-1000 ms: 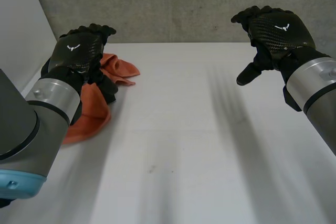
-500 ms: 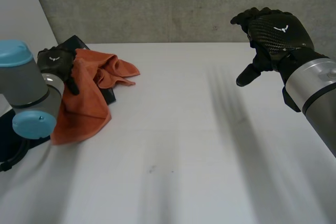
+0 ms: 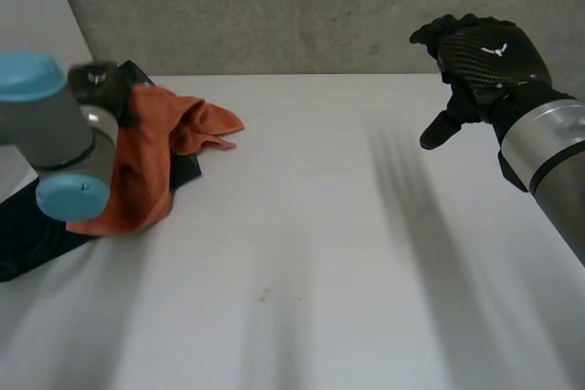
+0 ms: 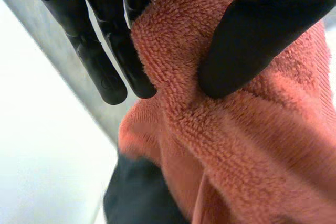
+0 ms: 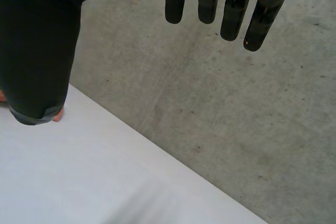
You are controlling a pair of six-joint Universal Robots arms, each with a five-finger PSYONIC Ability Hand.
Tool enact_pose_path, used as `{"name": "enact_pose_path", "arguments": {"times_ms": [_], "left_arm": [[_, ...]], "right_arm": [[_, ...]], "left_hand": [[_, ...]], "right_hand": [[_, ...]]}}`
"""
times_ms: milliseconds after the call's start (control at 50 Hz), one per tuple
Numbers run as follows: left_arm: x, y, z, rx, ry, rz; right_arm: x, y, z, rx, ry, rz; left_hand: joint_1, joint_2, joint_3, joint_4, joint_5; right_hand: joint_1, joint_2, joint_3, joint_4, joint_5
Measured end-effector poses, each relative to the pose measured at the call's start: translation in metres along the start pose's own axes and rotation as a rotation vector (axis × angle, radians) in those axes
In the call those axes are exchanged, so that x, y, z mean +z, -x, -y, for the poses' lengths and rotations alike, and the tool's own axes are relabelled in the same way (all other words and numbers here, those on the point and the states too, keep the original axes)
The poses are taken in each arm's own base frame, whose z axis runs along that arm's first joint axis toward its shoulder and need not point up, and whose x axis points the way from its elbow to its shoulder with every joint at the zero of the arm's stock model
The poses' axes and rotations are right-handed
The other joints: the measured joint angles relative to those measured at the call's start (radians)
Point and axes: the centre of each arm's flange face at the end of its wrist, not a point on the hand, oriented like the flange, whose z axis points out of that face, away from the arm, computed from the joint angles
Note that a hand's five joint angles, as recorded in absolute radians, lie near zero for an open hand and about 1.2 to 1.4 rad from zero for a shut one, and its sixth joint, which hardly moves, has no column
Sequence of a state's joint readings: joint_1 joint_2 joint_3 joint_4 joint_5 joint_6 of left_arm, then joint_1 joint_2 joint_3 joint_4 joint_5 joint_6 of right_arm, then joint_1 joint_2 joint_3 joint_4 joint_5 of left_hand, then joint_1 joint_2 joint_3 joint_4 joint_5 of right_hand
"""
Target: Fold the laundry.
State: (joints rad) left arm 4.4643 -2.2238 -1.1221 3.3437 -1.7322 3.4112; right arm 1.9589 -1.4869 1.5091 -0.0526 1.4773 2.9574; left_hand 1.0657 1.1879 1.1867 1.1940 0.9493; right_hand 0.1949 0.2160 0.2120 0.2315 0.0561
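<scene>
You've got a towel (image 4: 247,145) in plain warm orange, its looped pile the only pattern. Under it lies a dark cloth (image 3: 37,230), navy going to black. Your left hand (image 4: 262,24) reads matte black. Your right hand (image 3: 484,52) is black too, with a fine carbon weave and a small white mark on its back. The left arm (image 3: 55,134) has a grey joint with light-blue caps. The table (image 3: 320,226) is white, the wall (image 3: 274,6) speckled grey concrete.
</scene>
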Motion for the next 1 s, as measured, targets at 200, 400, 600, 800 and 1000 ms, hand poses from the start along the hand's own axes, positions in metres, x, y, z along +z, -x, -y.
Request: {"name": "enact_pose_path", "arguments": {"times_ms": [200, 400, 600, 800, 1000], "left_arm": [[-0.119, -0.069, 0.104, -0.199, -0.199, -0.269], [-0.216, -0.147, 0.073, -0.139, -0.099, -0.583], [-0.239, -0.164, 0.027, 0.116, 0.064, -0.629], [-0.158, -0.11, 0.047, 0.05, 0.007, -0.392], [-0.104, -0.108, 0.017, 0.115, -0.017, -0.468]], "right_arm": [[0.003, -0.014, 0.011, -0.007, -0.032, -0.042], [0.003, -0.027, 0.019, -0.012, -0.055, -0.083], [0.005, -0.033, 0.016, -0.036, -0.034, -0.082], [0.002, -0.006, -0.034, -0.149, 0.266, 0.135], [-0.02, 0.03, -0.066, -0.128, 0.401, 0.255]], "left_hand": [[0.0, 0.001, 0.0, 0.002, 0.0], [-0.148, -0.164, -0.167, -0.145, -0.135], [-0.87, -0.984, -0.976, -0.992, -0.903], [-0.87, -0.984, -0.976, -0.992, -0.903], [-0.87, -0.984, -0.976, -0.992, -0.903]], "right_hand": [[0.0, 0.0, 0.0, 0.0, 0.0], [0.0, 0.0, 0.0, 0.0, 0.0], [0.0, 0.0, 0.0, 0.0, 0.0], [0.0, 0.0, 0.0, 0.0, 0.0], [0.0, 0.0, 0.0, 0.0, 0.0]]}}
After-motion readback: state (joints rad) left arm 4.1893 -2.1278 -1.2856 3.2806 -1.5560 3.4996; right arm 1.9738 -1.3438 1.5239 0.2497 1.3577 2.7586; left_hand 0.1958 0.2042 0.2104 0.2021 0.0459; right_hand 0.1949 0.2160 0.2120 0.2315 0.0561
